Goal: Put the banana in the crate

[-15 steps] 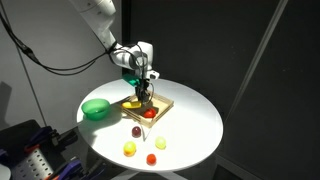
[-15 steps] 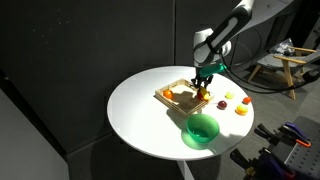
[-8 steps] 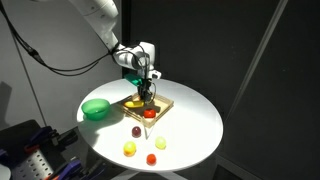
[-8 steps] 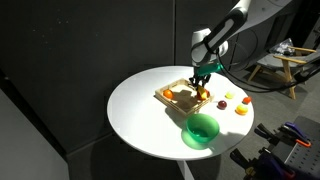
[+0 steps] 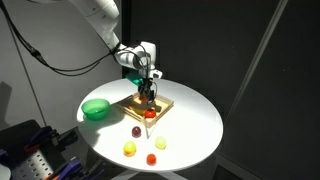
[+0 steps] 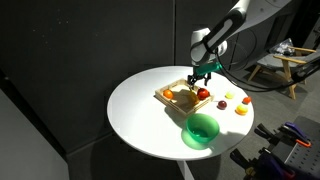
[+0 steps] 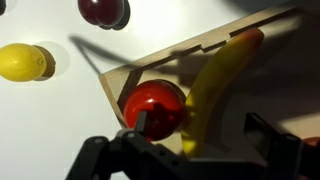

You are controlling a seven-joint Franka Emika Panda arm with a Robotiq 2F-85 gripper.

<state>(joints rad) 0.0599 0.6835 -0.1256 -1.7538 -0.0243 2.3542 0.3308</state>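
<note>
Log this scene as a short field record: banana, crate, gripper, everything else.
banana: lying in the crate, beside a red fruit
crate: on the round white table
gripper: open, above the crate, holding nothing
green bowl: beside the crate
outside the crate: yellow fruit, dark fruit

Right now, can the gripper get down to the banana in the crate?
Probably yes: the gripper hangs open just above the crate, nothing covers the banana; only the red fruit lies close against one side.
</note>
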